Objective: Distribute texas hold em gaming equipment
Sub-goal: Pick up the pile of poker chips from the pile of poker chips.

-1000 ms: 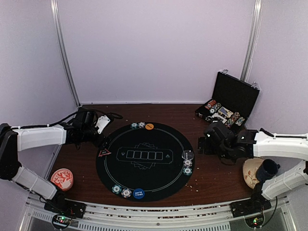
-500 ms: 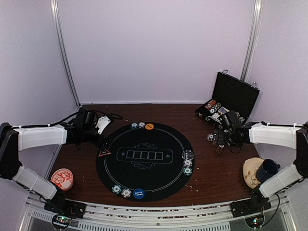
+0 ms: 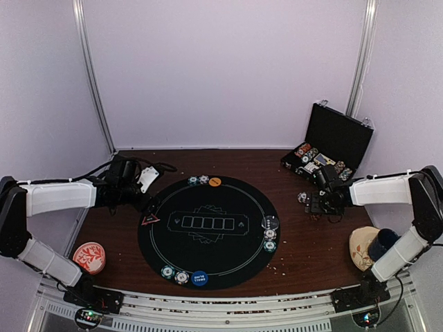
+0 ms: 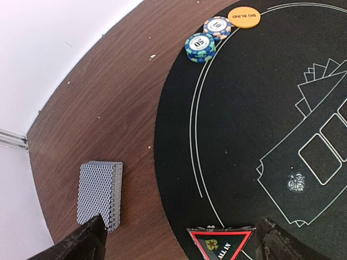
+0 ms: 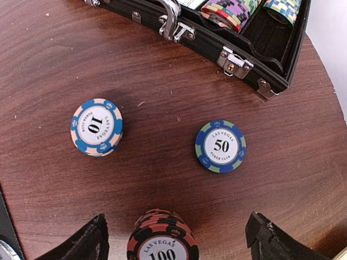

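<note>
A round black poker mat (image 3: 208,232) carries two striped chips (image 3: 199,180) and an orange button disc (image 3: 215,182) at its far edge. Three chips (image 3: 270,234) lie at its right edge. Two chips (image 3: 174,274) and a blue disc (image 3: 199,278) lie at the near edge. The red triangle marker (image 3: 150,219) lies at the left edge. My left gripper (image 3: 138,197) is open and empty, between the grey-backed card deck (image 4: 100,190) and the triangle (image 4: 221,242). My right gripper (image 3: 315,203) is open on the wood by the case. A stack of red-black 100 chips (image 5: 162,238) stands between its fingertips (image 5: 81,244). A 10 chip (image 5: 96,127) and a 50 chip (image 5: 220,146) lie ahead.
An open black chip case (image 3: 325,159) with several chip rows stands at the back right, its latched front edge (image 5: 217,38) just beyond the loose chips. A red-and-white dish (image 3: 89,256) sits near left. A dark blue cup (image 3: 385,243) rests on a beige plate (image 3: 360,252) near right.
My right arm has swung right and back, from beside the mat's right edge to the loose chips in front of the case. My left arm has not moved.
</note>
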Available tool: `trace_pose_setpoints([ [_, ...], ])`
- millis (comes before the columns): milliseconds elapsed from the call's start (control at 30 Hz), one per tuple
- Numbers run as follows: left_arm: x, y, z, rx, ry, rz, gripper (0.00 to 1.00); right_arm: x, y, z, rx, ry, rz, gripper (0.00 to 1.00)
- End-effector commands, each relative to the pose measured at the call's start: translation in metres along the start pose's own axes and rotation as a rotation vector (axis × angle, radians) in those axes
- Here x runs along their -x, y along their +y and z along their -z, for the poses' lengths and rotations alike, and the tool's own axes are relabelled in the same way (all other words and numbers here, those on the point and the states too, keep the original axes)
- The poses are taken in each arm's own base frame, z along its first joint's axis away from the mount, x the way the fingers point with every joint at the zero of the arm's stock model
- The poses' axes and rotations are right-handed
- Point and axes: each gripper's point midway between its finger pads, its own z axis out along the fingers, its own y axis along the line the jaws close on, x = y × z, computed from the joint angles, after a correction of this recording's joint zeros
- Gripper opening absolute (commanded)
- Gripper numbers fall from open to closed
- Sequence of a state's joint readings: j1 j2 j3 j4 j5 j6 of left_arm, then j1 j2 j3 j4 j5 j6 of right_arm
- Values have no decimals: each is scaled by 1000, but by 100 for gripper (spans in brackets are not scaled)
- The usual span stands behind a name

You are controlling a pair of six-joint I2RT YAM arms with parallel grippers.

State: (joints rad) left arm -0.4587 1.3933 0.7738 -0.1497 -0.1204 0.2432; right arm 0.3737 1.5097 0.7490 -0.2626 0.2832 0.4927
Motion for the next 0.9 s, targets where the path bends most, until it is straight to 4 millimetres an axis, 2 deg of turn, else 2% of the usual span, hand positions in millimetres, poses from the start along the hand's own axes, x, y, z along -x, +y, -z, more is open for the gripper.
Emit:
trace_pose_setpoints([
  [0, 10, 6, 1, 22, -41, 17, 98, -5, -6, -3, -8, -1, 3, 87],
  [600, 8, 7, 0, 24, -36, 18, 98, -11, 1, -7, 30, 26, 11, 61],
  [867, 8, 6, -1, 24, -33, 17, 98, -12, 1, -7, 34, 31, 17, 60],
])
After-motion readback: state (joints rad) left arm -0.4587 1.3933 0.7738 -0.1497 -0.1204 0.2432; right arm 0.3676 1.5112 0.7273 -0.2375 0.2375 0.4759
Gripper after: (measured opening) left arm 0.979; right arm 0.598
